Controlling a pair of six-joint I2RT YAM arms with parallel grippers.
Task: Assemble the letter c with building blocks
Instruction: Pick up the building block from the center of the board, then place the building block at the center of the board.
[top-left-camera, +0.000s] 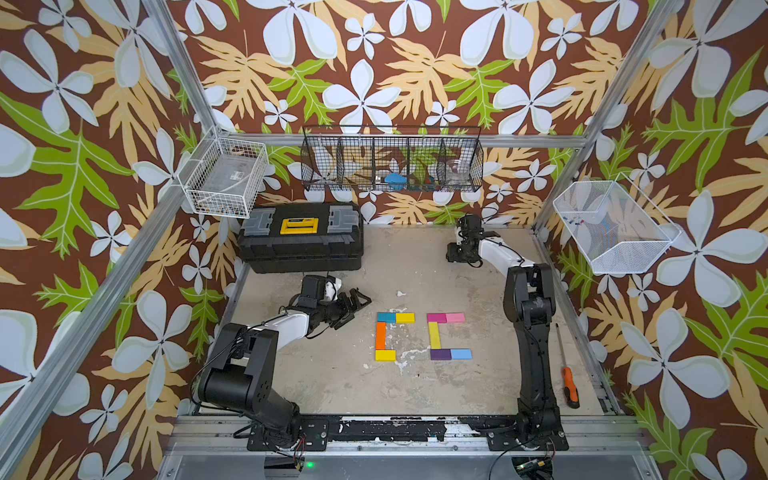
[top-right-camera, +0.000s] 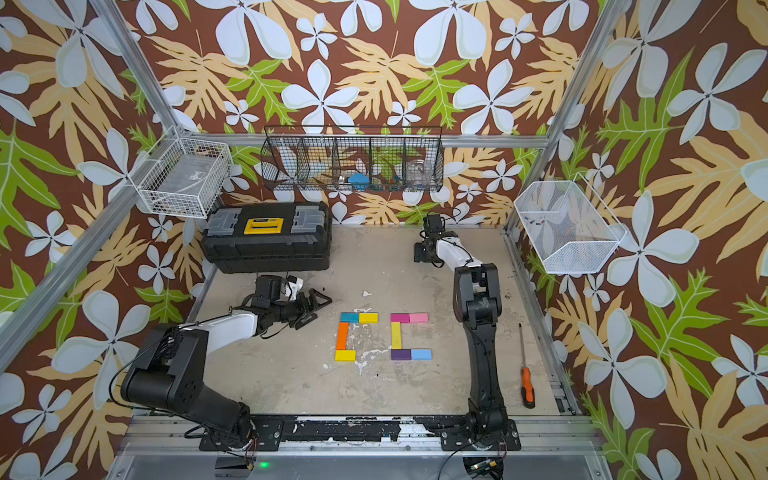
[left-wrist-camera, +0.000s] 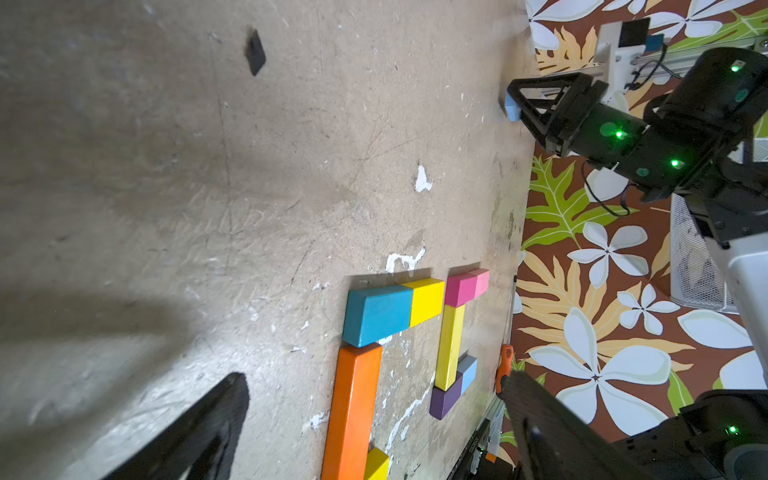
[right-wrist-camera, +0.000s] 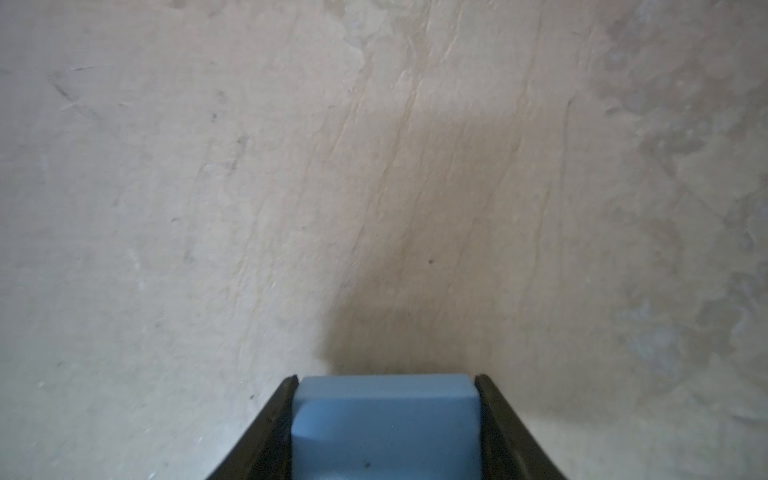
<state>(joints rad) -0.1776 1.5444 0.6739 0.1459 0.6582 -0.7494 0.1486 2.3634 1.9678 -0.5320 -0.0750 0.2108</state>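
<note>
— Starting at the left, what do we have?
— Our left pincer (top-left-camera: 354, 309) lies low over the worktop (top-left-camera: 324, 374), its fingers spread wide with nothing between them. Just right of it we see a C of flat matte blocks. A teal block (top-left-camera: 386, 318) and a yellow block (top-left-camera: 405, 318) form the top, a long orange block (top-left-camera: 380, 336) the spine, and a yellow foot block (top-left-camera: 385, 355) the base.
— And beside that?
— Another C, near but apart. It has a magenta block (top-left-camera: 436, 318) and a pink block (top-left-camera: 455, 318) on top, a long yellow block (top-left-camera: 434, 336) as spine, and a purple block (top-left-camera: 440, 354) and a blue end piece (top-left-camera: 461, 354) below.
— The right pincer?
— It is far back on the worktop, well apart from both letters. In its wrist view we find the right pincer (right-wrist-camera: 386, 379) clamped on a light blue block (right-wrist-camera: 386, 428), with a finger tight against each side.
— What can't we make out?
— That block runs off the frame edge, and both top views hide it under the wrist. Whether it rests on the worktop we cannot tell. The left wrist view cuts off the orange block's lower end.
</note>
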